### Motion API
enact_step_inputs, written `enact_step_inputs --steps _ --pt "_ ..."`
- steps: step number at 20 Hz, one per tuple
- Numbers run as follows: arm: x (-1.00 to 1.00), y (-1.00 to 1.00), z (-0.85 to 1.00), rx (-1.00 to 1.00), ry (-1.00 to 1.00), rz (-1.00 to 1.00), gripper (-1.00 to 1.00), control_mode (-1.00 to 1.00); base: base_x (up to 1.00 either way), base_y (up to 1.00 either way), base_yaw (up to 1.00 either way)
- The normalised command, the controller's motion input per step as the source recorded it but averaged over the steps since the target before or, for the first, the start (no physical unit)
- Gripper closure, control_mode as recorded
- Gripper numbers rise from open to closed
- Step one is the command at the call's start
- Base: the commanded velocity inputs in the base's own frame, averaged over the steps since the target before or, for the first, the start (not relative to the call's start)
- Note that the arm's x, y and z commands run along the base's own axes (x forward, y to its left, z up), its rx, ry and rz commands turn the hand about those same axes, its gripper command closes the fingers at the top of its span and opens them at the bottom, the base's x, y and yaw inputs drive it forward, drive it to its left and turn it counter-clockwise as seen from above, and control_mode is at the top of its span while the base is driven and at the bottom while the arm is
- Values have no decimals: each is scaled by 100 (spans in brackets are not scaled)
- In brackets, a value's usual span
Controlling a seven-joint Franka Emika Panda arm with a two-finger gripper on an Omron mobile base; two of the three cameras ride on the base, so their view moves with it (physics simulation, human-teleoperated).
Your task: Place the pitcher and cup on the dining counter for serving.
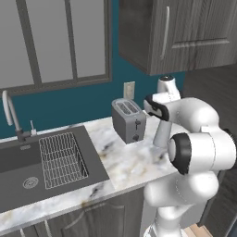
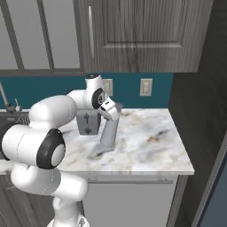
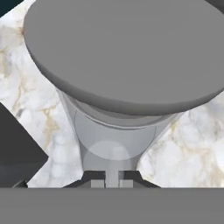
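Marble counter (image 2: 150, 146) under dark cabinets, teal wall behind. One pitcher (image 2: 109, 132) tilted on it, long axis leaning, lid (image 3: 127, 48) on top (seen from above in the hand view). Claw (image 3: 112, 181) closed on the pitcher. One toaster (image 1: 128, 120) just behind, one sink (image 1: 28, 169) farther left.
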Motion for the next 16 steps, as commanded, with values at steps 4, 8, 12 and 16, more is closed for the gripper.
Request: enact_step_inputs --steps 4,8,12,16 --pt "-49 5 15 0 -18 4 100 -100 0 0 0" --pt "-76 19 53 -4 -34 3 100 -100 0 0 0" --pt "-86 19 81 -7 -43 6 100 -100 0 0 0" --pt "-81 14 98 -5 -38 9 100 -100 0 0 0"
